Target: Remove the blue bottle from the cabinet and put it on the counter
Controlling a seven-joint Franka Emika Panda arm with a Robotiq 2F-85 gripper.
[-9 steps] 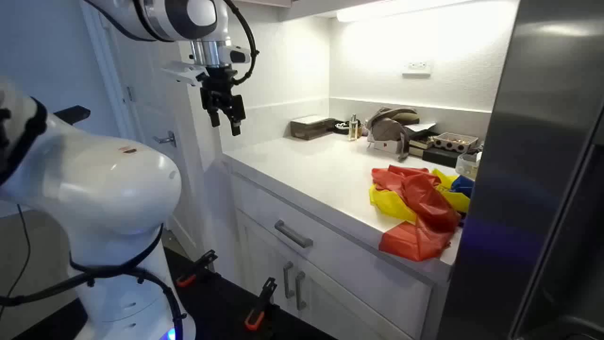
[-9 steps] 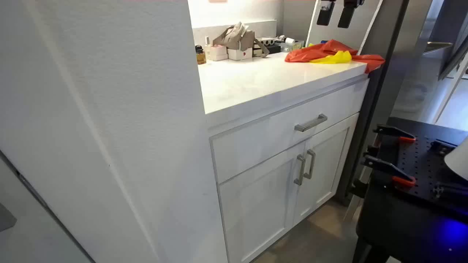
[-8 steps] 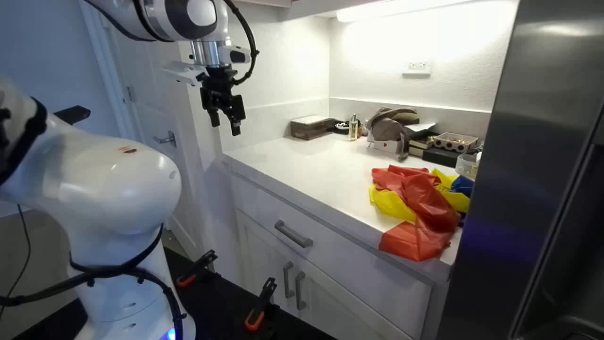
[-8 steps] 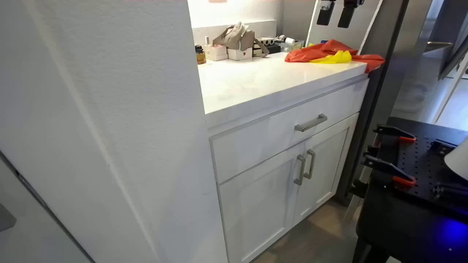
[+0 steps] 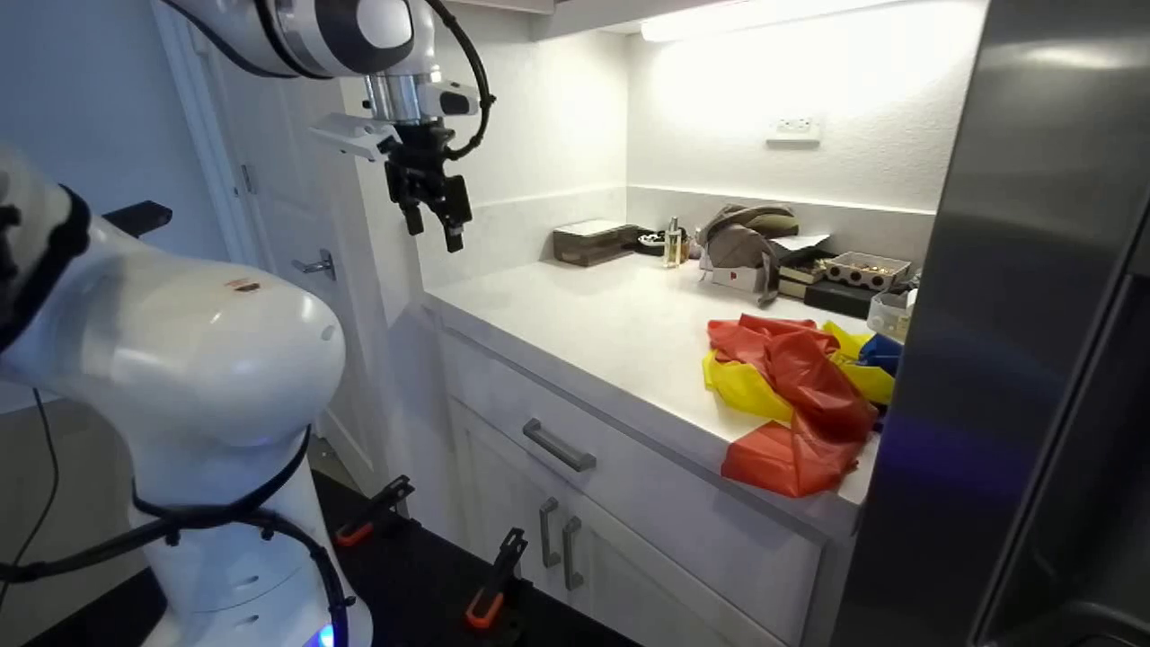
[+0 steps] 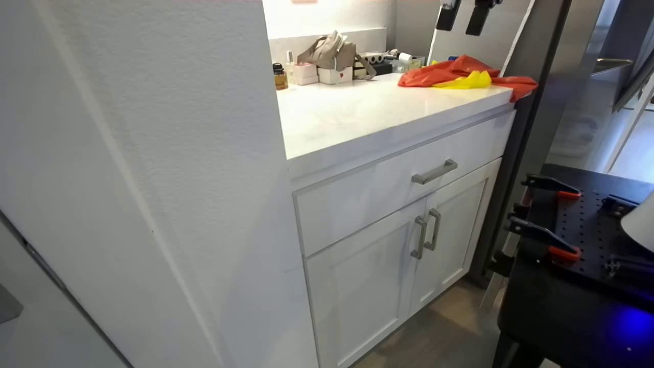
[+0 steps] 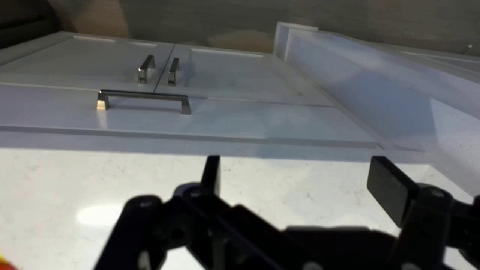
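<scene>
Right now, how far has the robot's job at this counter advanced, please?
Done: nothing I can see; no blue bottle shows on the counter or elsewhere. In hand: nothing; the end effector hangs open and empty. Left: apparently everything, from finding the bottle to setting it down; the lower cabinet doors are shut.

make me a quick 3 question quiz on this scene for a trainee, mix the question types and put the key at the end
1. Choose one. In the wrist view, the gripper is: (a) shut, holding nothing; (b) open, holding nothing; (c) outside the picture.

2. True or false: in both exterior views, the red and yellow heap lies on the counter.

3. Count: how many metal bar handles show in the wrist view?

Key: 1. b; 2. true; 3. three
</scene>
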